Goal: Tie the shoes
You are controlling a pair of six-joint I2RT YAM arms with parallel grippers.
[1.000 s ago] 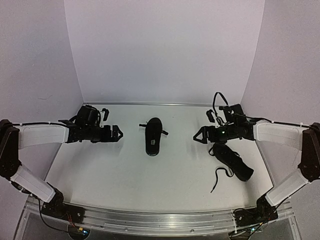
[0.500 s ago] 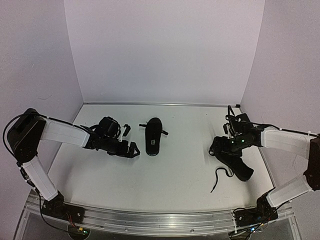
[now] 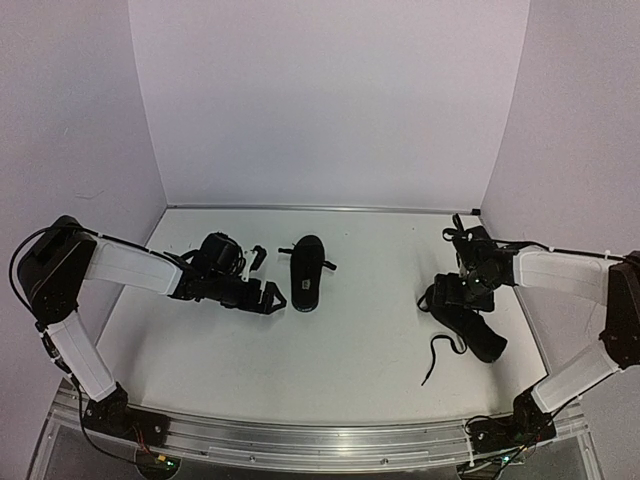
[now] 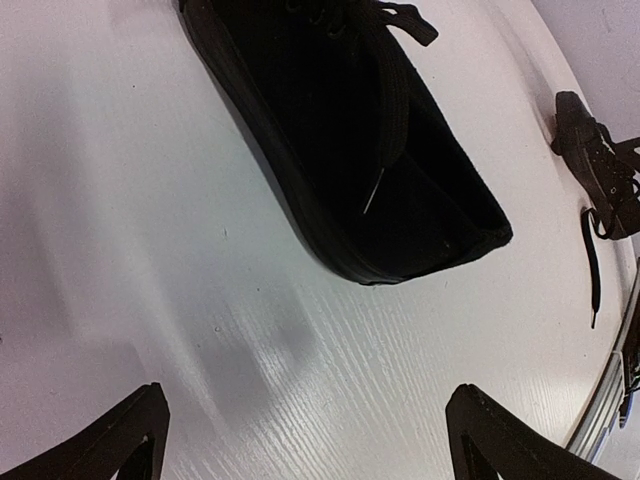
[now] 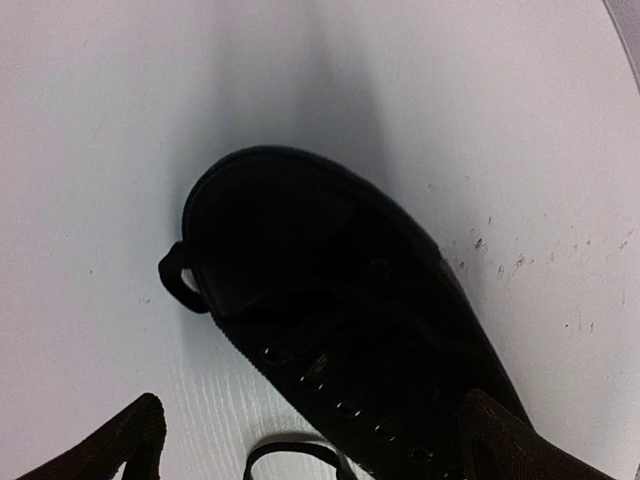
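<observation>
The left fingers [image 4: 100,450] hang apart beside the middle shoe [image 3: 305,272], the right fingers [image 5: 510,445] apart over the right shoe [image 3: 470,328], seemingly lining up its laces.

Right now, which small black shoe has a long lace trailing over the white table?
The black low-top shoe by the right gripper; the middle shoe shows only short lace ends.

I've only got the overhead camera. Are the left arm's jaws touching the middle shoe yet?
Observer: No. The left wrist view shows bare table between the open left jaws and the middle shoe.
Operator: Which end of it faces them?
Observer: The open heel end; the laces are at the far end.
Operator: And the right side?
Observer: In the right wrist view the right jaws stand open over the other shoe, gripping nothing.
</observation>
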